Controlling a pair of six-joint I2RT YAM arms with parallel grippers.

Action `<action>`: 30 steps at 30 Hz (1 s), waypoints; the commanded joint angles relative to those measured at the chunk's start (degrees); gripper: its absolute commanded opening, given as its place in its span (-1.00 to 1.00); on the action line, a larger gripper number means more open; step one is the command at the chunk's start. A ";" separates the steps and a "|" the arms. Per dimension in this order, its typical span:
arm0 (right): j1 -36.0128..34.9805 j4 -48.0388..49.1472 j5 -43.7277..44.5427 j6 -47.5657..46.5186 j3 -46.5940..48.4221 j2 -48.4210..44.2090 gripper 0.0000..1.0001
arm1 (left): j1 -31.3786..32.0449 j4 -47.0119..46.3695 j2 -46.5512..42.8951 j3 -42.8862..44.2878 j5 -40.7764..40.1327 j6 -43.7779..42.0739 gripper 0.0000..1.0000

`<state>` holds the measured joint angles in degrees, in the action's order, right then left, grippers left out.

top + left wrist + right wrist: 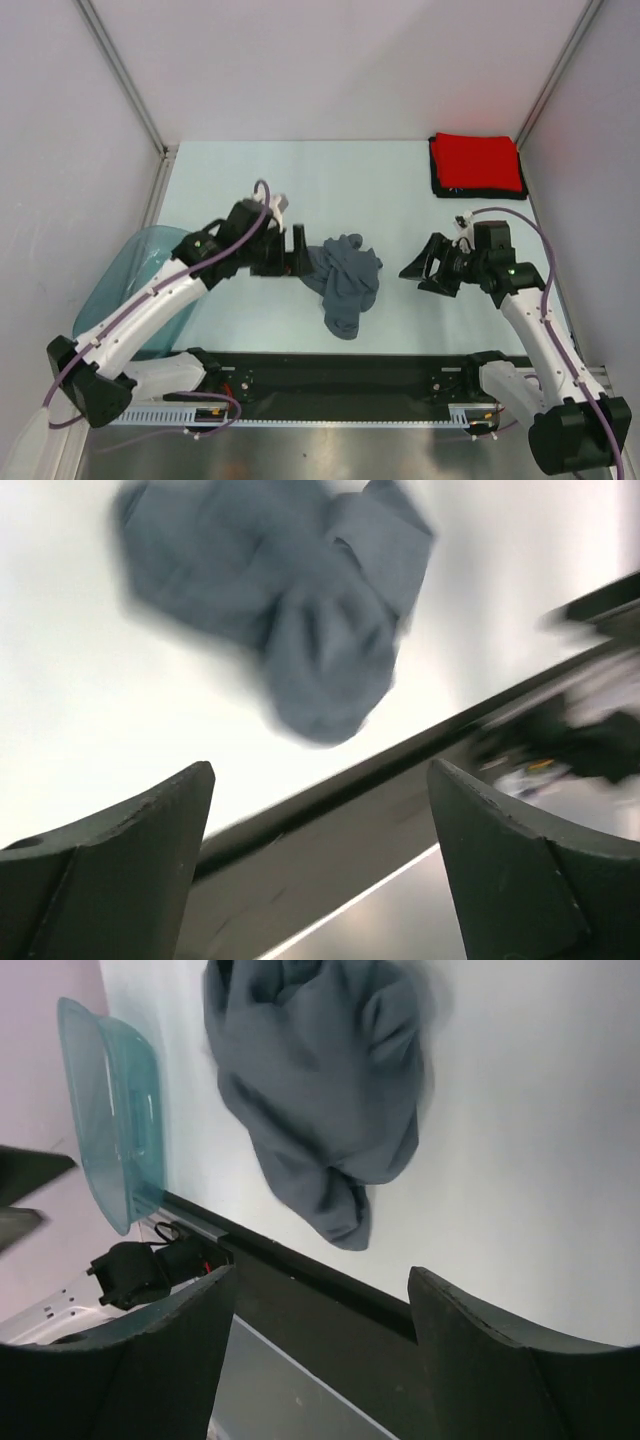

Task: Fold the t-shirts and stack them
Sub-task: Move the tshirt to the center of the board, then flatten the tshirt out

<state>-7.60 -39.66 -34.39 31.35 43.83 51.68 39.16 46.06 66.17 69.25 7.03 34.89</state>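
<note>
Top view with both wrist views. The pale table (400, 180) spans the enclosure between white walls, and a black rail (340, 375) runs along its near edge between the arm bases. A translucent teal plastic tub (130, 275) stands at the near-left edge of the table, partly hidden by the left arm; the right wrist view shows it tilted, beside the wall (105, 1110).

The slate blue-grey t-shirt (345, 280) lies crumpled and unfolded on the table near the centre, between the two arms, with one lobe trailing toward the rail. It lies bunched ahead of the fingers in both the left wrist view (300, 610) and the right wrist view (320, 1090).

At the far-right corner, the folded red t-shirt (476, 160) lies on top of the folded black t-shirt (437, 185), of which only a narrow border shows along the left and near sides.

The left end effector (303, 250) is well above the table, over the left edge of the grey shirt, with its fingers spread apart and nothing between them (320, 810). The right end effector (418, 275) is to the right of the shirt and apart from it, its fingers likewise spread and empty (320, 1300).
</note>
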 commanded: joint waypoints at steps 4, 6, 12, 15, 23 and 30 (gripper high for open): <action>-2.16 5.97 -2.61 0.89 -1.12 8.33 0.42 | -1.27 -0.96 -3.09 -7.65 -3.51 -7.55 0.52; -3.64 10.36 -3.48 2.74 0.02 14.02 0.43 | -1.54 -2.64 1.65 -5.11 -2.46 -11.66 0.48; -8.31 13.03 -2.52 1.52 11.24 28.02 0.48 | -1.98 -1.24 23.98 8.70 -4.12 -19.41 0.62; -10.07 10.58 -1.13 -1.20 17.23 34.53 0.60 | -4.26 0.34 29.71 9.41 -5.00 -19.43 0.47; -11.91 6.00 0.82 -3.58 26.83 42.00 0.15 | -15.69 -9.67 26.64 -5.60 13.26 -17.58 0.15; -13.41 5.65 0.29 -4.02 29.73 46.40 0.13 | -15.60 -16.09 35.42 -7.03 18.11 -15.12 0.43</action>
<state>-20.27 -32.91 -33.82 28.60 70.43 96.95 23.18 35.40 98.35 61.67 20.16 18.87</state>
